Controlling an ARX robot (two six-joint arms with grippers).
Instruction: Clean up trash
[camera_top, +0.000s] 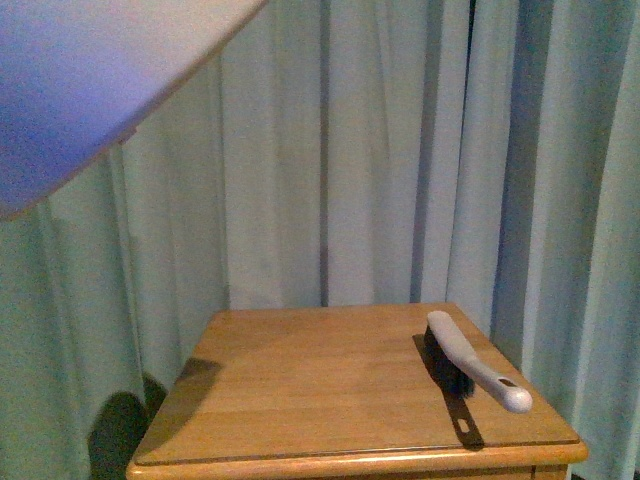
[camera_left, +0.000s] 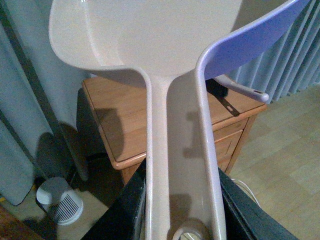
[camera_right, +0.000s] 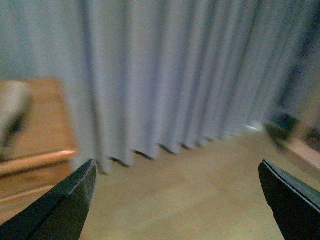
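My left gripper (camera_left: 182, 210) is shut on the handle of a white dustpan (camera_left: 150, 35), held high in the air above and to the left of the wooden table (camera_top: 300, 390). The pan's underside fills the upper left of the front view (camera_top: 90, 80). A hand brush with a white handle and dark bristles (camera_top: 470, 365) lies on the table's right side; it also shows in the left wrist view (camera_left: 240, 90). My right gripper (camera_right: 177, 200) is open and empty, off the table's right side above the floor. No trash is visible.
Pale green curtains (camera_top: 380, 150) hang close behind and beside the table. The table has drawers on its front (camera_left: 230, 135). A small white fan-like appliance (camera_left: 60, 200) stands on the floor beside the table. The wooden floor (camera_right: 190, 190) lies to the right.
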